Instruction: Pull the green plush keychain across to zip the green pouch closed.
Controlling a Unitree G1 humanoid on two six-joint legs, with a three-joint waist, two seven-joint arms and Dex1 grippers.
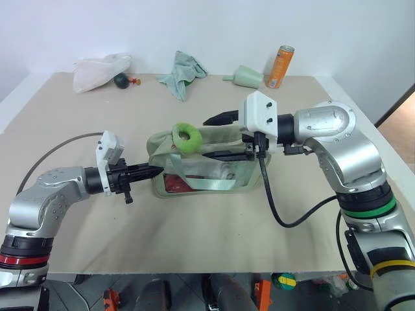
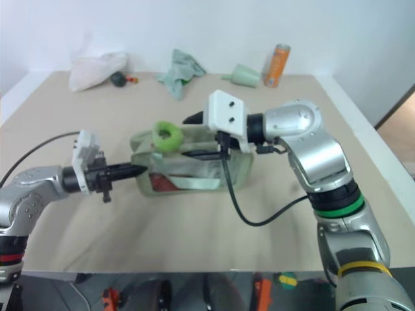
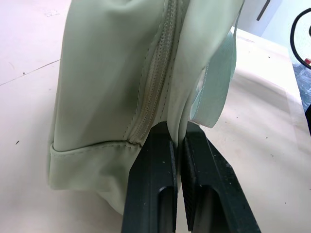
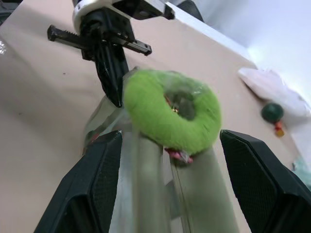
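Now green plush keychain [image 4: 167,114] between open right tool [image 4: 170,170] fingers, untouched.

Beige table [image 1: 194,240] against white wall [image 1: 194,26] — even, bright light

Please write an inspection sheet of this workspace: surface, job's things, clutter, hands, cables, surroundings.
Surface: beige table.
Job's things: green pouch mid-table; green plush keychain on its top, near its left end.
Clutter: white bag, dark ball, teal cloth, pale green cup, orange can along far edge.
Hands: left hand shut on the pouch's left end; right hand open over the pouch, keychain between its fingers.
Cables: black cable from right wrist.
Surroundings: white wall.
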